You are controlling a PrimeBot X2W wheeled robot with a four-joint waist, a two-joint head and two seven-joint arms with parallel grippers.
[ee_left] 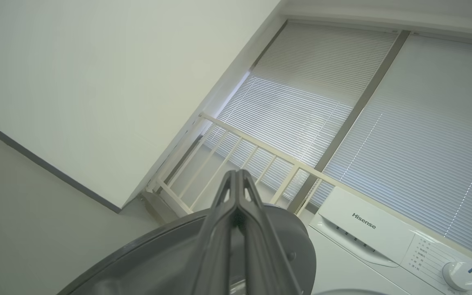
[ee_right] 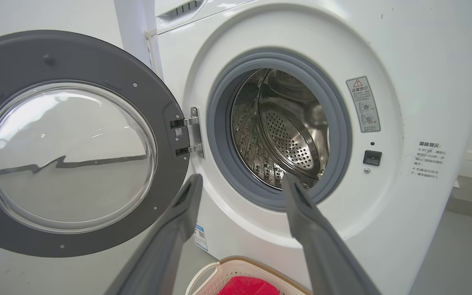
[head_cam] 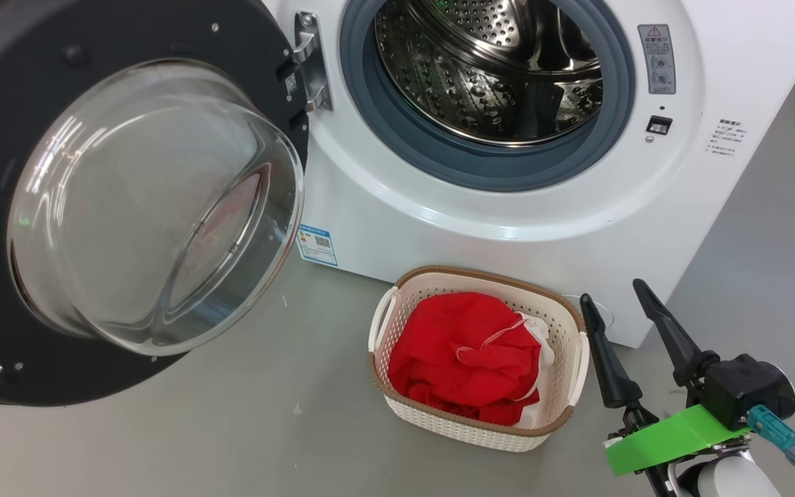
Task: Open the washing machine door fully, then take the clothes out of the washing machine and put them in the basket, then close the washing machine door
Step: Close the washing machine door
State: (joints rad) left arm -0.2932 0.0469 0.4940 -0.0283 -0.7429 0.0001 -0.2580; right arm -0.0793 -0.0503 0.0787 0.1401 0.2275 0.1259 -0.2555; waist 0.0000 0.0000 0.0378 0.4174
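**A:** Where's everything relative to the washing machine (head_cam: 439,221)?

**B:** The washing machine door (head_cam: 128,207) stands wide open left of the drum, glass bowl bulging toward the room. The clothes (head_cam: 466,352) (red, bit of white) sit in the basket (head_cam: 487,276) just in front, handles lined up roughly along the machine's front.

**A:** Grippers?

**B:** The right gripper (head_cam: 611,290) is beside the basket, fingers spread, pointing at the machine. The left gripper (ee_left: 237,173) is pinched together above the door's rim.
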